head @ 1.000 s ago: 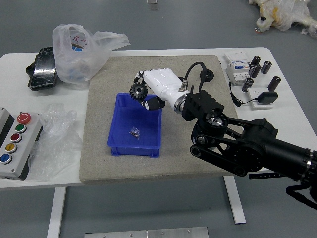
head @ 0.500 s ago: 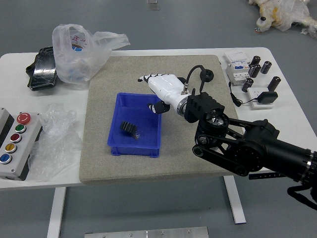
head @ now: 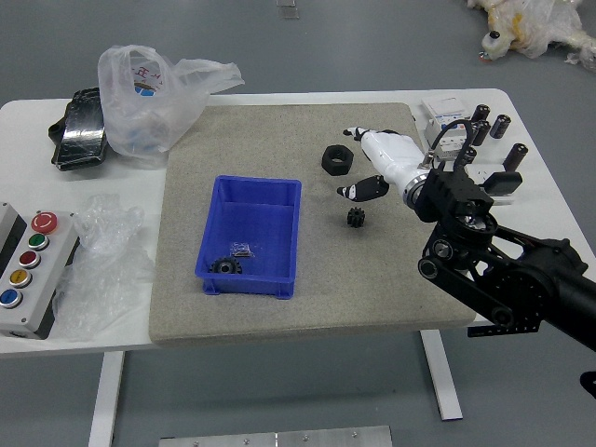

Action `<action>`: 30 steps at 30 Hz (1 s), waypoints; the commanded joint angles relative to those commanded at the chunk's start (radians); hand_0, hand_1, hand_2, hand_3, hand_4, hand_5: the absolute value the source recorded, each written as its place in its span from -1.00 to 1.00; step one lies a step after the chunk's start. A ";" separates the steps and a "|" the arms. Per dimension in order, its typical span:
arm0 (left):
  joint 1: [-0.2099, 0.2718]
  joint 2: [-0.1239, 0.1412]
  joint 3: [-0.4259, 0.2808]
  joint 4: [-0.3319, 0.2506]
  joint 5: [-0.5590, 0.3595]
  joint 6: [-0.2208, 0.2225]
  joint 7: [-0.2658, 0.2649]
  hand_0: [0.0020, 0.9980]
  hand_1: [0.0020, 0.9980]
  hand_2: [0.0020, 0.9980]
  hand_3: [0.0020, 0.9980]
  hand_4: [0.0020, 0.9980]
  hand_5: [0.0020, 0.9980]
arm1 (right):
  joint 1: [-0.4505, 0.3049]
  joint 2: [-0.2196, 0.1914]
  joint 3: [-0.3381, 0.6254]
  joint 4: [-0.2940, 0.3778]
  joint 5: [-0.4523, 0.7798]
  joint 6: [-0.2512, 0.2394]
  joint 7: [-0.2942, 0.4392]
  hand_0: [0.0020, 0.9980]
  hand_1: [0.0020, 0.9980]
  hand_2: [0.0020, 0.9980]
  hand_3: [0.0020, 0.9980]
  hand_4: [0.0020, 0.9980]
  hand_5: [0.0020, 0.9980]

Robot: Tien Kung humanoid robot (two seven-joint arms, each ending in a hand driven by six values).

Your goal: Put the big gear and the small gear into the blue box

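Near-left corner inside the blue box (head: 291,244): big gear (head: 225,266), on the box floor, close to the near wall. Right hand (head: 393,158) is right of the box and beyond the gear, well apart from it. Thumb and fingers spread apart, nothing gripped.

Small gear (head: 356,218) is outside, right of the box, level with its middle, on the beige mat (head: 372,289). It's just on the near side of the thumb; no grip on it.

Black ring (head: 337,160) is beyond the box's far-right corner, also on the mat, left of the palm and close to the fingertips.

Box contents: big gear plus a small shiny patch (head: 242,250) just beyond it; can't tell what that is.

Left of the box: button panel (head: 35,277), crumpled clear plastic (head: 101,265) between panel and box. Far-left of the box: plastic bag (head: 154,107), and a black packet (head: 82,135) farther left. Far right, past the hand: white boxes (head: 445,121) and black cylinders (head: 500,127).
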State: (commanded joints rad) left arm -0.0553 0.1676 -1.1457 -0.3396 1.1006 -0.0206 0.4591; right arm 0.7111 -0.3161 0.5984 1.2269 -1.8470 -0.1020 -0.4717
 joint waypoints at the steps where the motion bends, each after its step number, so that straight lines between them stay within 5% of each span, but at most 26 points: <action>1: 0.000 0.000 0.000 0.000 0.000 0.000 0.000 0.43 0.33 0.31 0.45 0.44 -0.14 | -0.010 -0.002 -0.002 -0.001 0.003 0.002 -0.002 0.07 0.28 0.49 0.70 0.74 -0.48; 12: -0.002 -0.003 0.000 0.000 0.001 -0.001 -0.001 0.43 0.34 0.31 0.45 0.44 -0.14 | -0.028 0.025 -0.082 -0.054 0.043 -0.006 0.008 -0.01 0.19 0.37 0.63 0.75 -0.47; 13: -0.002 -0.003 0.000 0.000 0.001 -0.001 -0.001 0.43 0.33 0.31 0.45 0.44 -0.14 | -0.026 0.028 -0.089 -0.063 0.047 -0.008 0.010 -0.13 0.01 0.06 0.32 0.02 -0.83; 18: -0.002 -0.003 -0.002 0.000 0.002 -0.001 0.000 0.43 0.33 0.31 0.45 0.44 -0.14 | -0.013 0.037 -0.121 -0.104 0.062 -0.026 0.024 -0.13 0.01 0.06 0.32 0.02 -0.83; 19: -0.001 -0.003 -0.002 0.000 0.002 -0.001 0.000 0.43 0.33 0.31 0.45 0.45 -0.13 | -0.011 0.040 -0.126 -0.113 0.064 -0.029 0.026 -0.22 -0.15 -0.20 -0.01 -0.51 -1.00; 30: -0.004 -0.005 0.000 0.000 0.001 0.000 -0.006 0.43 0.33 0.31 0.45 0.44 -0.14 | 0.000 0.043 -0.149 -0.158 0.081 -0.059 0.053 -0.27 -0.22 -0.31 -0.22 -0.68 -1.00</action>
State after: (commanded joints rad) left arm -0.0588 0.1622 -1.1458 -0.3395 1.1017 -0.0208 0.4532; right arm 0.7106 -0.2732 0.4497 1.0688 -1.7659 -0.1609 -0.4188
